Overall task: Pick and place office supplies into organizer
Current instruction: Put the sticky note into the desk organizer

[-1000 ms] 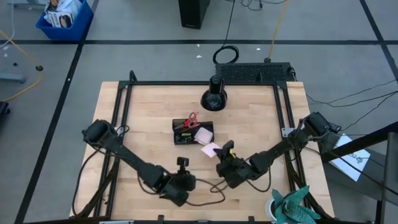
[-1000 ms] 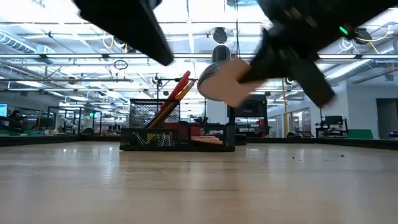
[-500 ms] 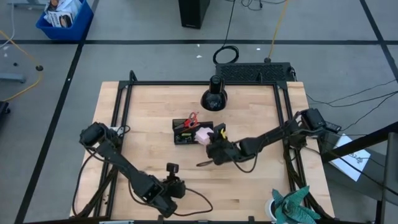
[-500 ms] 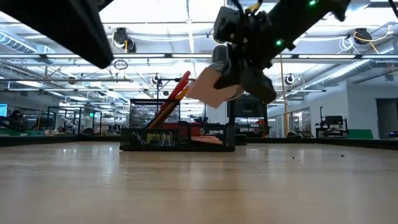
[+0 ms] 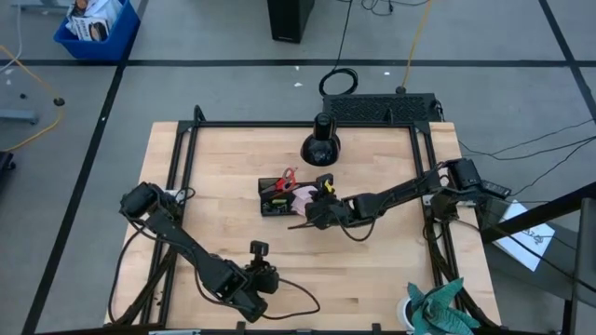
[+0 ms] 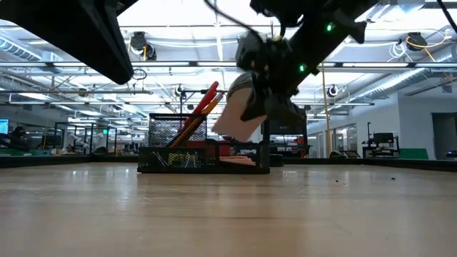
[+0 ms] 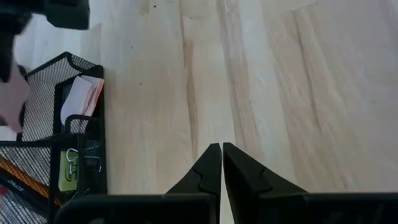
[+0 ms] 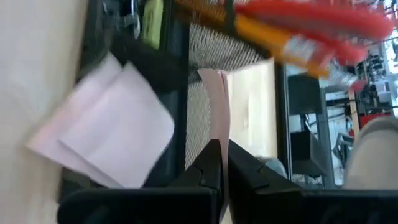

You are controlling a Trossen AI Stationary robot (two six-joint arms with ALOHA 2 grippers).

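The black mesh organizer [image 5: 277, 198] stands mid-table, its taller end holding red-handled scissors [image 6: 208, 98] and orange pencils [image 8: 273, 36]. A pink sticky-note pad [image 8: 106, 138] lies in its low tray, with a yellow-green bit [image 7: 68, 175] beside it. My right gripper [image 5: 311, 213] hovers at the organizer's right end, shut on another pink pad [image 6: 234, 116]. My left gripper [image 5: 258, 276] is shut and waits near the table's near edge, touching nothing. The pens are visible. My right gripper pinches the pink pad between its two fingers at one edge [image 8: 218, 127]. In the right wrist view the pad shows edge-on and runs forward from the fingertips. The pad is lifted clear and tilted, its free end sloping down toward the organizer [image 6: 221, 132].
A round black cone-shaped object [image 5: 319, 144] stands beyond the organizer near the far edge. A black cable [image 5: 303, 300] loops on the table by my left arm. Bare wood [image 5: 391, 251] lies to the near right, and the black frame rails [image 5: 186, 167] run along the sides.
My right gripper has carried the pink pad from the near-right part of the table toward the far left, up to the organizer's right end. The pad has stayed lifted and now tips down toward the tray. My left gripper drew back toward the near-left edge, then held still.
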